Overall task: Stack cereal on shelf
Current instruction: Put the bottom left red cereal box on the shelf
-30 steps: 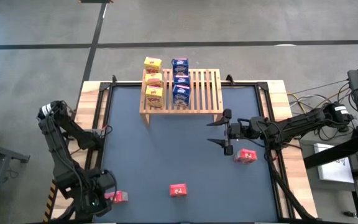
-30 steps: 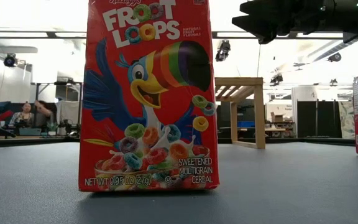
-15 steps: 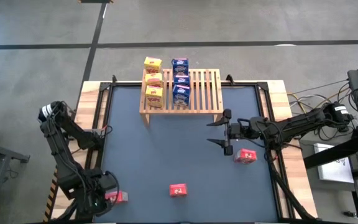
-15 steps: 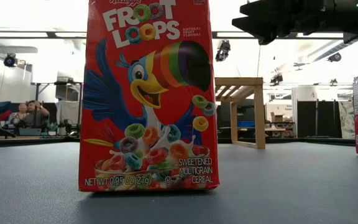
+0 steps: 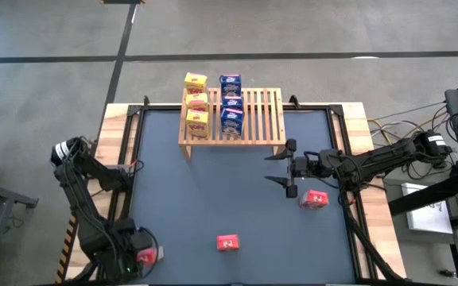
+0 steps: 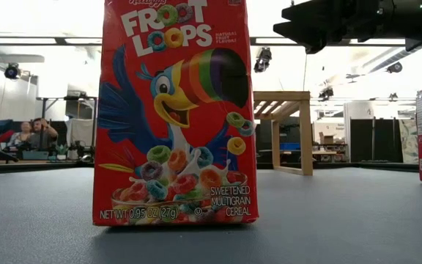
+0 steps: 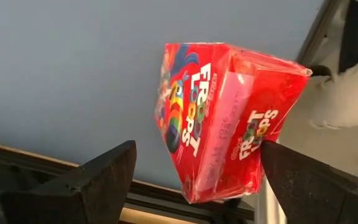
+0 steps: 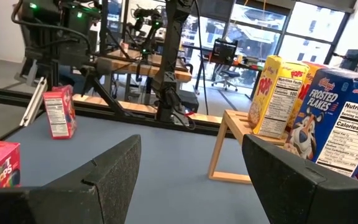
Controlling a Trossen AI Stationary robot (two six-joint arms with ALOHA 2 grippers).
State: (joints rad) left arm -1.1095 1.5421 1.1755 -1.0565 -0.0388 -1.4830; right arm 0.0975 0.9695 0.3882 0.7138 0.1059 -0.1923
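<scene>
My left gripper [image 7: 191, 171] hangs at the near left corner of the dark blue table [image 5: 213, 191], its two dark fingers [image 7: 89, 183] spread wide on either side of a small red cardboard cereal box [image 7: 225, 118]; in the left wrist view the box sits between the fingers with a gap showing at each side, so I am not touching it. That box stands upright on the table top, its printed front facing sideways and its long axis vertical. My right gripper [image 5: 290, 169] hovers in front of the light natural-wood slatted shelf [image 5: 257, 115], below its right end, with its jaws apart and nothing between them. Just beside it, toward the near edge, lies a second red cereal box [image 5: 314, 199]. A third red cereal box [image 5: 227, 243] stands upright well in front of the shelf, near the table's front edge, its printed face turned toward the low camera and its long axis vertical. On the shelf's left part stand three yellow cereal boxes [image 5: 196, 101] in a row from back to front, and right beside them three blue cereal boxes [image 5: 230, 102] in a matching row, all upright.
</scene>
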